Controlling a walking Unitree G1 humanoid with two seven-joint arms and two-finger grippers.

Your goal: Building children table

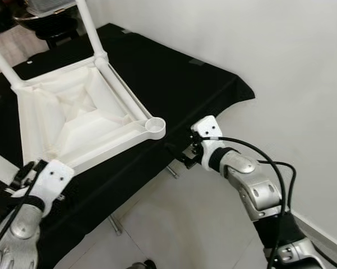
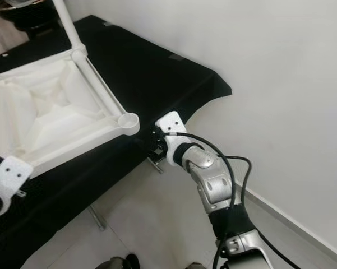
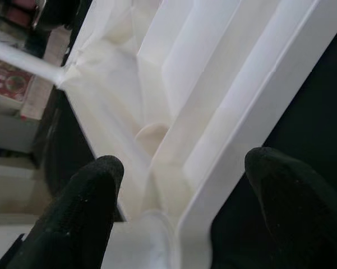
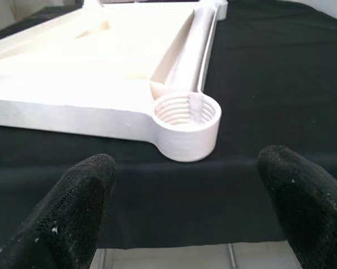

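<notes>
The white tabletop (image 1: 81,115) lay upside down on the black-covered surface (image 1: 174,73), its ribbed underside facing up. Two white legs (image 1: 88,25) stood screwed into the far corners, while the near right corner presented an empty threaded socket (image 4: 186,110) at the edge of the surface. The right hand (image 4: 182,204) was held just off that edge, level with the socket and pointing at it, its two black fingers (image 4: 73,207) spread wide and gripping nothing. The left hand (image 3: 182,210) sat at the near left corner of the tabletop, fingers likewise apart and straddling the rim without closing on it. No loose leg could be seen near either hand. The step in hand appeared to be preparing the open corner for the remaining leg. To do it well, the left hand should probably close on the rim first, so that the tabletop cannot slide or rotate on the cloth. A leg brought to the socket should be held upright and centred over the threads before any turning, because a tilted start would likely cross the plastic threads. Since the socket sits near the edge of the surface, downward pressure there should be kept light to avoid tipping the tabletop.
</notes>
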